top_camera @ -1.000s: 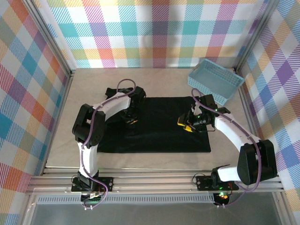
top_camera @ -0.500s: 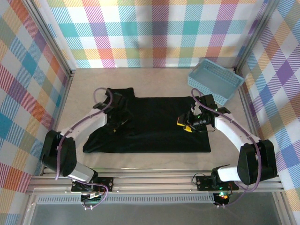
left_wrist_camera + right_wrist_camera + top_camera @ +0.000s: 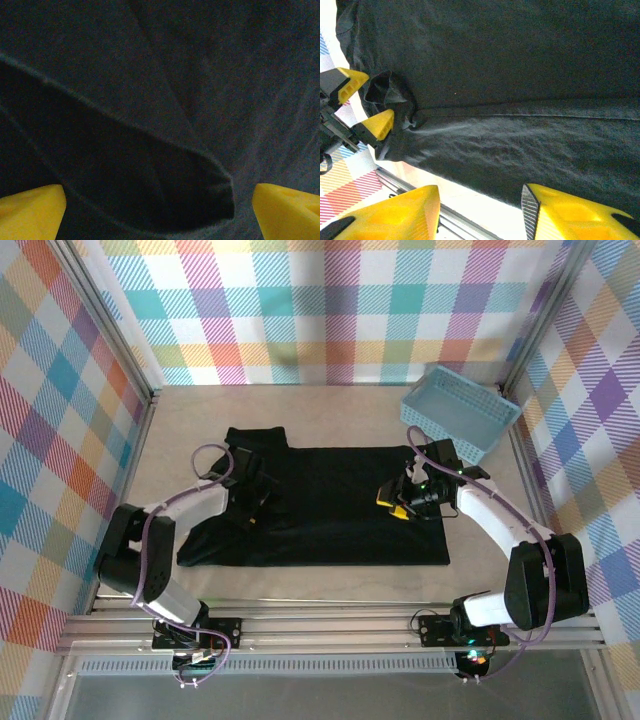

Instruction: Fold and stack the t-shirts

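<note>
A black t-shirt (image 3: 340,510) lies spread on the table, with a short sleeve sticking out at its far left corner and its near left corner drawn out to the left. My left gripper (image 3: 250,505) is low on the shirt's left part. In the left wrist view its yellow fingers stand wide apart, so the left gripper (image 3: 159,220) is open, with a raised fold of the t-shirt (image 3: 200,75) between them. My right gripper (image 3: 397,504) hovers open over the shirt's right part. The right wrist view shows the right gripper (image 3: 480,210) holding nothing, the t-shirt (image 3: 510,75) below, and the left gripper (image 3: 364,104) beyond.
A light blue mesh basket (image 3: 460,415) stands at the back right corner, close to the right arm. Bare table (image 3: 330,410) runs behind the shirt and along its left side. Checked walls enclose the table on three sides.
The left arm has swung out to the left. The shirt's left side has been pulled leftward and its far left sleeve uncovered. The right arm has barely moved.
</note>
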{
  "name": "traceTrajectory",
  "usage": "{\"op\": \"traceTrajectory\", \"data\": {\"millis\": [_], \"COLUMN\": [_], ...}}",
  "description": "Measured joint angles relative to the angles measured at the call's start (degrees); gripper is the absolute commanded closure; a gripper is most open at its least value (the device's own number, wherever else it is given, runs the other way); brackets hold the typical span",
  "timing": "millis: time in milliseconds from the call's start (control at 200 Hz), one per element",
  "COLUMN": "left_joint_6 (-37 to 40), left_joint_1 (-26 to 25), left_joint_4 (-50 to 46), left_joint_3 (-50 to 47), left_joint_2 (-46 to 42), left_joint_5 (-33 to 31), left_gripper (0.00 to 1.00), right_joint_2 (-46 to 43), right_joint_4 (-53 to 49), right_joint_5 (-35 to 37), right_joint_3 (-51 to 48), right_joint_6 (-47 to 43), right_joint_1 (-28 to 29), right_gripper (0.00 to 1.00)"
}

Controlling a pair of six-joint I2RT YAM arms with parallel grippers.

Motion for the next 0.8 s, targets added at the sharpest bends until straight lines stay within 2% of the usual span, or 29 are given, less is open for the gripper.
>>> {"op": "traceTrajectory", "data": {"millis": [375, 575, 705, 800], "left_joint_6": [9.4, 14.9, 17.5, 18.3], "left_joint_1": [1.6, 1.6, 1.6, 1.6], "left_joint_4": [-1.8, -3.2, -5.6, -8.8], "left_joint_3": [16.2, 21.4, 22.4, 22.3], "left_joint_2": [11.1, 16.3, 16.1, 12.9], "left_joint_5": [0.0, 1.1, 0.5, -1.1], "left_gripper": [0.09, 0.09, 0.1, 0.14], "right_joint_2": [-0.8, -0.8, -0.8, -0.9], "right_joint_4": [0.0, 0.0, 0.0, 0.0], "right_joint_5": [0.0, 0.0, 0.0, 0.4], "right_joint_3": [0.0, 0.0, 0.0, 0.0], "right_joint_6": [0.1, 0.5, 1.0, 1.5], "right_joint_1": [0.0, 0.0, 0.0, 0.0], "right_gripper": [0.55, 0.56, 0.62, 0.67]}}
